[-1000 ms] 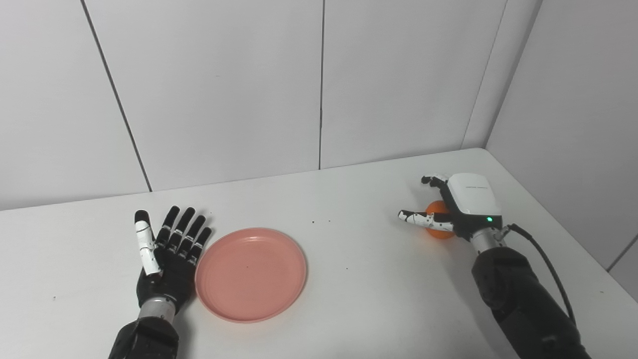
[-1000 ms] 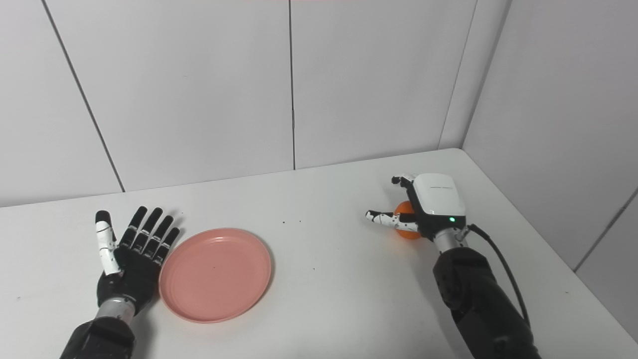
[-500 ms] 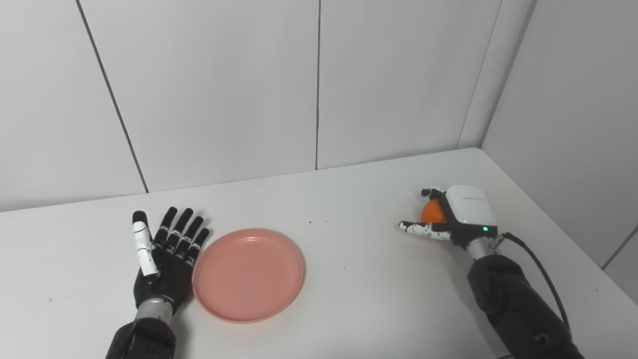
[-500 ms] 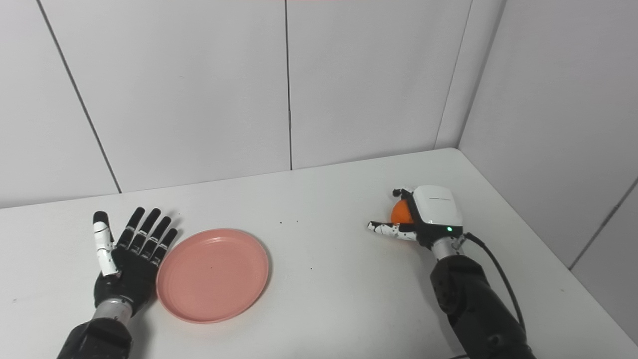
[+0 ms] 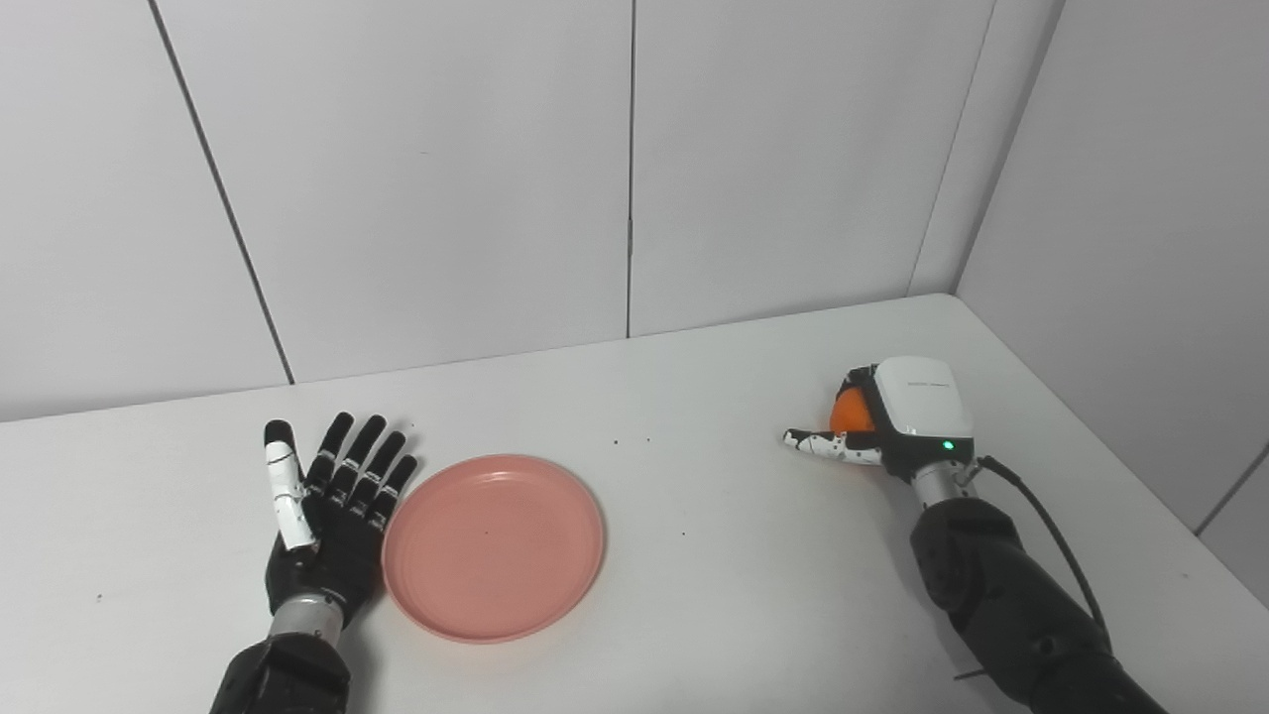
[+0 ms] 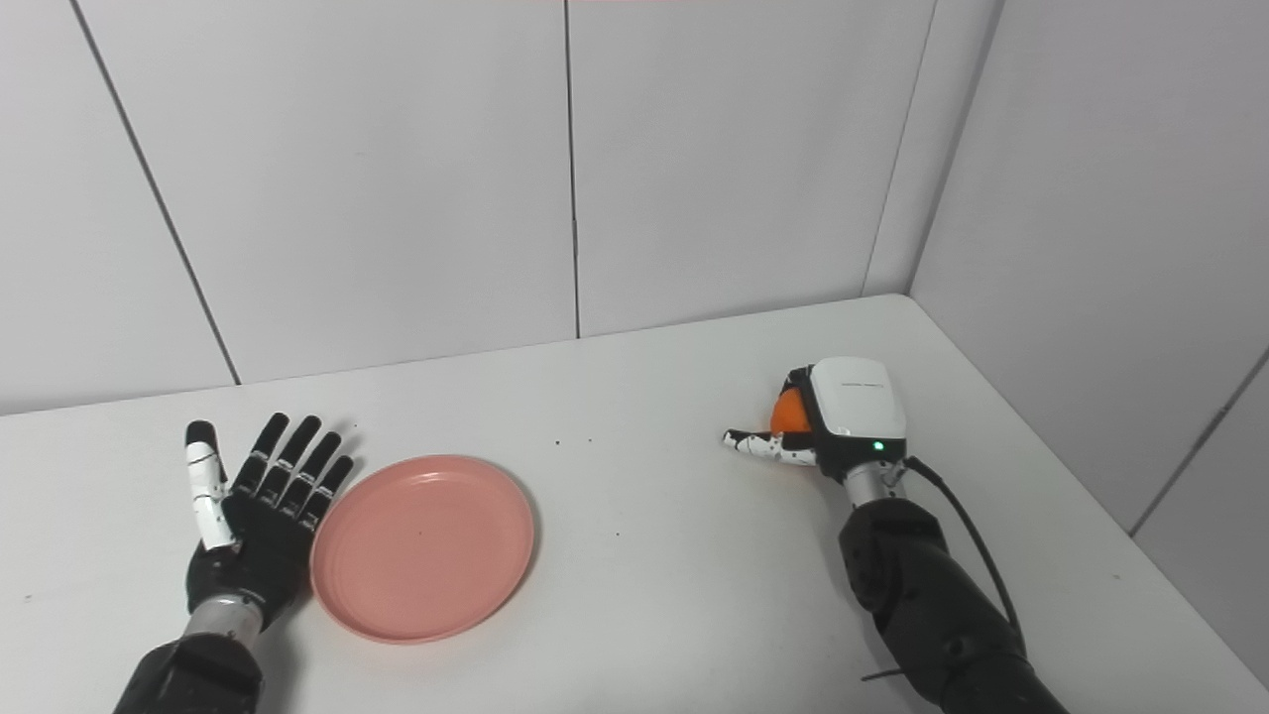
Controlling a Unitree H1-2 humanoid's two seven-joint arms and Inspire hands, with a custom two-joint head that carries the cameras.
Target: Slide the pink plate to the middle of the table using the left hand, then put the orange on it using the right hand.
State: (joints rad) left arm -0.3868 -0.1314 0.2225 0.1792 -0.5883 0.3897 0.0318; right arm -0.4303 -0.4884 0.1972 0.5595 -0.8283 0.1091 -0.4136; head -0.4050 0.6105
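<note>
The pink plate [image 5: 493,545] lies flat on the white table, left of the middle. My left hand [image 5: 332,516] rests palm up beside its left rim, open, fingers spread and pointing away, touching or almost touching the rim. Far to the right, my right hand [image 5: 897,421] has its fingers curled over the orange [image 5: 849,412], with the thumb stretched out to the left below it. Only the orange's left part shows past the white back of the hand. Whether the orange is off the table I cannot tell.
The white table [image 5: 714,555] runs between the plate and the right hand, with a few small dark specks on it. White wall panels close the back and the right side, meeting at a corner near the right hand.
The right hand's fingers have closed around the orange, which now sits higher in the hand, and the hand has shifted a little left. The left hand and plate have stayed put.
</note>
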